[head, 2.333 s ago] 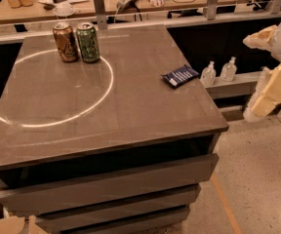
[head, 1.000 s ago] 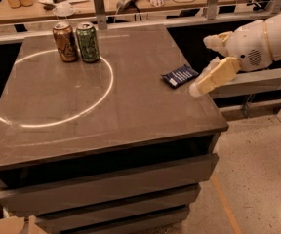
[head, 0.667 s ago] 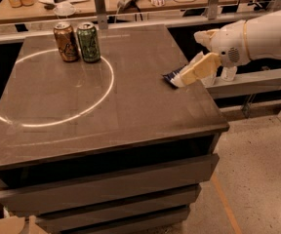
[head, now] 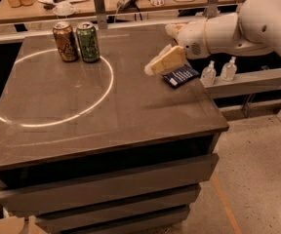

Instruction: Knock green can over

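Standing target: green aluminium drink can (head: 88, 42), upright near far-left corner of dark counter (head: 111, 116).
Pincer: pale yellow pincer (head: 162, 62) over far-right part; spread or pressed together, cannot tell.
Direction: can lies leftward along far edge.

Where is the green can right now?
In the camera view, the green can stands upright at the table's far left, right of the brown can; the gripper hangs to its right, near the blue packet.

Behind the end effector (head: 150, 69) over the table (head: 130, 116), the arm (head: 257, 21) runs off-frame.
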